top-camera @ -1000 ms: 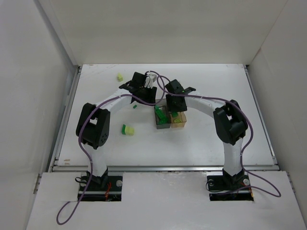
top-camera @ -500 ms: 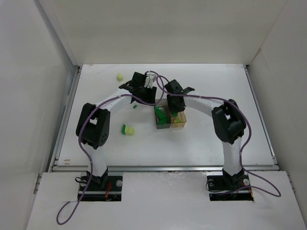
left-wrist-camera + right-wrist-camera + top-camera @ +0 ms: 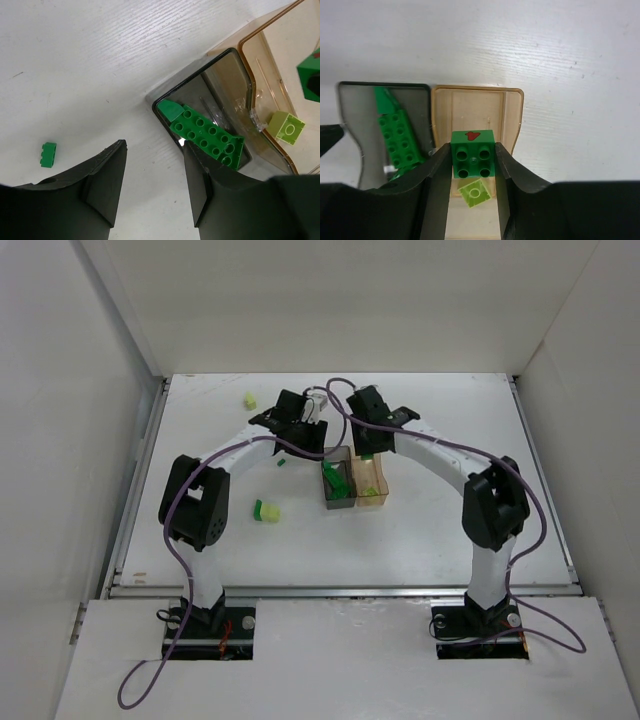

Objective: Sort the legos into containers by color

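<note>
Right gripper (image 3: 473, 151): jaws closed partway on a green 2x2 brick (image 3: 473, 159) with a red mark on its far edge. One finger sits on each side of it, and it hangs over the amber container (image 3: 512, 116). A pale yellow-green brick (image 3: 475, 194) lies on that container's floor, just below the held one. The smoky grey container (image 3: 353, 118) touches the amber one on its left side and holds a long green brick (image 3: 395, 136), tilted against the wall.

Left gripper (image 3: 154, 161): jaws partly apart, nothing between them, over bare white table (image 3: 90, 60) just beside the grey container's corner. A small green brick (image 3: 48, 154) lies loose on the table near the left finger.

In the top view there are more loose legos left of the containers: a yellow-green brick (image 3: 249, 399) at the far side, and a green brick (image 3: 258, 507) touching a pale brick (image 3: 272, 513) nearer the arm bases.
</note>
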Tool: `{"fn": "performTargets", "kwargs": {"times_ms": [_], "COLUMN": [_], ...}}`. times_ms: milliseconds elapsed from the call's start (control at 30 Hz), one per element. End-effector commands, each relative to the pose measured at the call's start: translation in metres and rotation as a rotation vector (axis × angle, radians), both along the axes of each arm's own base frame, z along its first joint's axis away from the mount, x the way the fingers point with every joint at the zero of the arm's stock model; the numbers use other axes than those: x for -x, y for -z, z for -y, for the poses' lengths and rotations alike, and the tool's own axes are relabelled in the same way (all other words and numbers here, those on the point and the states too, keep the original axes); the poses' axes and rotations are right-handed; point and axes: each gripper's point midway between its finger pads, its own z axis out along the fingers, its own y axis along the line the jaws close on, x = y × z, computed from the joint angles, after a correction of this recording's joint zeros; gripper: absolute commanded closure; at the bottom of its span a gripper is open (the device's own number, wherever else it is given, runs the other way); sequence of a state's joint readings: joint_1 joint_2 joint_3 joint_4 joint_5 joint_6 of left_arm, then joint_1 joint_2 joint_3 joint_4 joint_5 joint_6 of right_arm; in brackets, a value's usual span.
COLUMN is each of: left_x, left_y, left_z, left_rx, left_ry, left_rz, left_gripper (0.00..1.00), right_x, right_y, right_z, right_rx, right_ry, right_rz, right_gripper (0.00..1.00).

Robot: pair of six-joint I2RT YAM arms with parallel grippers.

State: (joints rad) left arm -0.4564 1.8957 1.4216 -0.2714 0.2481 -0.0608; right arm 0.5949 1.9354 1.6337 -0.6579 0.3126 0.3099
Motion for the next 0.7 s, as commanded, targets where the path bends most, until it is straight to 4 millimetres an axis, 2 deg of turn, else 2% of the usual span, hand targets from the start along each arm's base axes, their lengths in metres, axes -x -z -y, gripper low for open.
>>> {"fn": "performTargets", "kwargs": {"times_ms": [0, 33, 67, 100, 133, 167, 233, 267, 300, 333, 367, 400, 467, 500, 533, 567, 600, 633, 667], "left_x": [-0.016, -0.019, -0.021, -0.022, -0.032, -0.033, -0.039, -0.047, -0.048, -0.051, -0.057, -0.060, -0.068, -0.075, -0.078, -0.087, -0.093, -0.099, -0.111], "left_y": [-0.057, -0.057, -0.060, -0.072, -0.079, -0.077, -0.091, -0.090, -0.093, -0.093, -0.093, -0.093, -0.102, -0.101, -0.101, -0.099, -0.097, -0.096, -0.105], "left_z": [0.006, 0.001, -0.002, -0.001, -0.015, -0.023, -0.036, -0.053, -0.063, -0.071, -0.087, -0.095, -0.108, -0.120, -0.122, -0.130, -0.140, -0.142, -0.148], "left_rx": [0.038, 0.037, 0.042, 0.058, 0.058, 0.042, 0.049, 0.026, 0.022, 0.012, -0.013, -0.025, -0.036, -0.061, -0.079, -0.094, -0.115, -0.131, -0.128], "left_ry": [-0.002, -0.014, -0.032, -0.043, -0.089, -0.109, -0.172, -0.222, -0.258, -0.281, -0.328, -0.351, -0.392, -0.417, -0.415, -0.432, -0.454, -0.457, -0.479], "left_rz": [0.120, 0.120, 0.113, 0.121, 0.140, 0.131, 0.149, 0.160, 0.161, 0.166, 0.176, 0.181, 0.210, 0.219, 0.228, 0.234, 0.239, 0.245, 0.272], "left_gripper": [0.54, 0.54, 0.54, 0.54, 0.53, 0.53, 0.53, 0.53, 0.53, 0.53, 0.53, 0.53, 0.52, 0.50, 0.48, 0.39, 0.35, 0.29, 0.25], "right_x": [0.000, -0.002, 0.005, 0.010, 0.010, 0.017, 0.019, 0.024, 0.027, 0.029, 0.025, 0.024, 0.022, 0.024, 0.023, 0.023, 0.023, 0.022, 0.020], "right_y": [-0.039, -0.041, -0.037, -0.028, -0.033, -0.032, -0.039, -0.037, -0.039, -0.031, -0.032, -0.029, -0.027, -0.023, -0.028, -0.035, -0.040, -0.045, -0.050], "right_z": [-0.028, -0.030, -0.043, -0.047, -0.055, -0.069, -0.081, -0.089, -0.094, -0.098, -0.100, -0.100, -0.100, -0.102, -0.105, -0.105, -0.104, -0.102, -0.099], "right_rx": [-0.108, -0.114, -0.150, -0.170, -0.206, -0.261, -0.320, -0.333, -0.359, -0.344, -0.337, -0.331, -0.303, -0.304, -0.310, -0.311, -0.302, -0.296, -0.283], "right_ry": [-0.117, -0.117, -0.177, -0.201, -0.236, -0.301, -0.359, -0.395, -0.420, -0.437, -0.450, -0.448, -0.470, -0.491, -0.508, -0.517, -0.535, -0.526, -0.528], "right_rz": [0.073, 0.083, 0.058, 0.036, 0.054, 0.030, 0.053, 0.048, 0.044, 0.031, 0.042, 0.028, 0.020, 0.009, 0.019, 0.036, 0.053, 0.067, 0.086], "right_gripper": [1.00, 1.00, 1.00, 0.99, 0.98, 0.95, 0.94, 0.92, 0.90, 0.87, 0.84, 0.80, 0.66, 0.54, 0.37, 0.31, 0.08, 0.02, 0.00]}}
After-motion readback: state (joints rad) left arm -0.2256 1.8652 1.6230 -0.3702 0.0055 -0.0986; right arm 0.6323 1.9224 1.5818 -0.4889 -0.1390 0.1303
